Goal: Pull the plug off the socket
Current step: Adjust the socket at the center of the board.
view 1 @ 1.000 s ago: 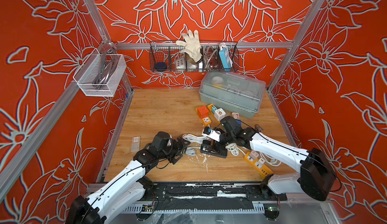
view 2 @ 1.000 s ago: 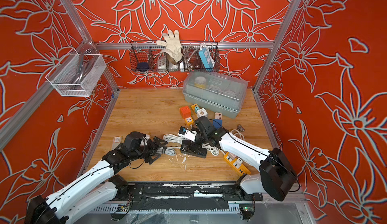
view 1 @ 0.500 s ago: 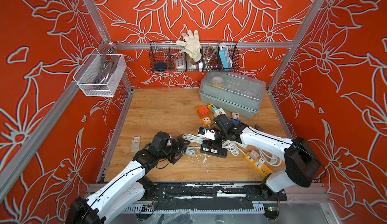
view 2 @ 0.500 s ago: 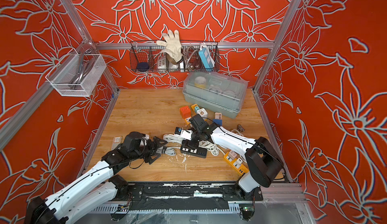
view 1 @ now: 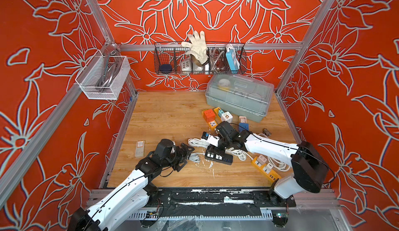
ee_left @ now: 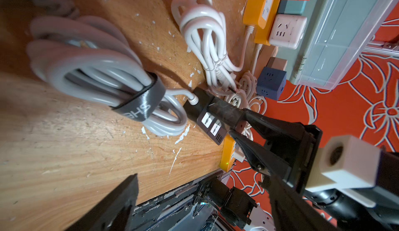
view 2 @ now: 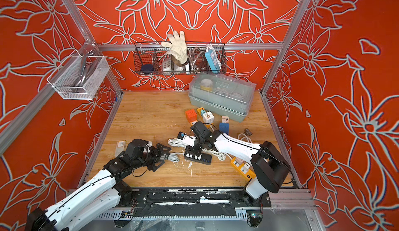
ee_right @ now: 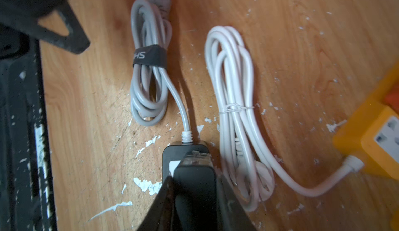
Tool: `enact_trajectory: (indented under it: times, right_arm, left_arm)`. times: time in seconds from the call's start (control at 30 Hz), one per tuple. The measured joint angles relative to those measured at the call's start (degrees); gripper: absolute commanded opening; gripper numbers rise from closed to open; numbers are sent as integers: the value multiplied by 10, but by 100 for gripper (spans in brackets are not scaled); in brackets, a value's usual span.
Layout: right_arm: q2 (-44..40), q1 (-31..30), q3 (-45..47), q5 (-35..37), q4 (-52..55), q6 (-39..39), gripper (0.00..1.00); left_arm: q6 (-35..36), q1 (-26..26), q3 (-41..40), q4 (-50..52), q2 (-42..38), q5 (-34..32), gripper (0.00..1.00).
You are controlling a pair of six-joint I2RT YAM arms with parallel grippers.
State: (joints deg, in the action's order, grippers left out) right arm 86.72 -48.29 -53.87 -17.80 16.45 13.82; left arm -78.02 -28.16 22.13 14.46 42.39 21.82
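Observation:
The socket is a black power strip (view 1: 220, 157) (view 2: 199, 157) lying at the middle front of the wooden table, with a grey cord coming out of its end (ee_right: 172, 152). A black plug (ee_right: 194, 176) stands on that end. My right gripper (ee_right: 194, 177) (view 1: 212, 147) reaches down over it, and its two fingers press the plug's sides, shut on it. In both top views the gripper hides the plug. My left gripper (view 1: 183, 156) (ee_left: 200, 197) hovers low to the left of the strip, by the strapped grey cord bundle (ee_left: 103, 83). It is open and holds nothing.
A white cord bundle (ee_right: 233, 102) lies right beside the strip. A yellow power strip (view 1: 266, 168) is at the front right. Cube sockets (view 1: 226, 117) and a grey lidded box (view 1: 237, 98) stand behind. Wire baskets (view 1: 199, 61) hang on the walls. A small flat pack (view 1: 140, 148) lies at the left.
My right gripper has swung left over the black strip's end and closed from open onto the plug. The left arm has barely moved.

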Motion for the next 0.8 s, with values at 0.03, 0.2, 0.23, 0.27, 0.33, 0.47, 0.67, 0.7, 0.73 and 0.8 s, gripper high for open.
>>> enact_trajectory:
  times: [0.03,0.2,0.23,0.27,0.33,0.47,0.67,0.7,0.73,0.8]
  right_arm:
    - [-9,-4,7,17,-8,-19,21]
    - [-47,-33,49,126,-57,-178,21]
    - [-49,-37,54,139,-62,-206,20]
    - [-49,-42,57,155,-64,-239,20]
    - [-48,-48,57,177,-64,-291,20]
    - [-32,-57,39,208,-51,-377,20]
    - [-11,-64,22,219,-49,-443,20]
    - [-9,-64,21,219,-51,-449,20]
    - [-8,-64,20,219,-51,-451,20]
    - [-7,-64,19,218,-51,-456,20]
  left_arm:
    - [0,0,-4,-6,1,2,92]
    - [2,0,-23,-60,15,17,90]
    - [2,0,-26,-71,21,20,90]
    - [2,0,-30,-83,29,24,89]
    - [7,0,-37,-101,47,30,89]
    - [16,0,-49,-150,90,42,88]
    - [26,0,-57,-230,171,71,84]
    - [26,0,-57,-238,180,73,82]
    - [28,0,-57,-247,189,76,81]
    - [30,-1,-57,-268,208,80,76]
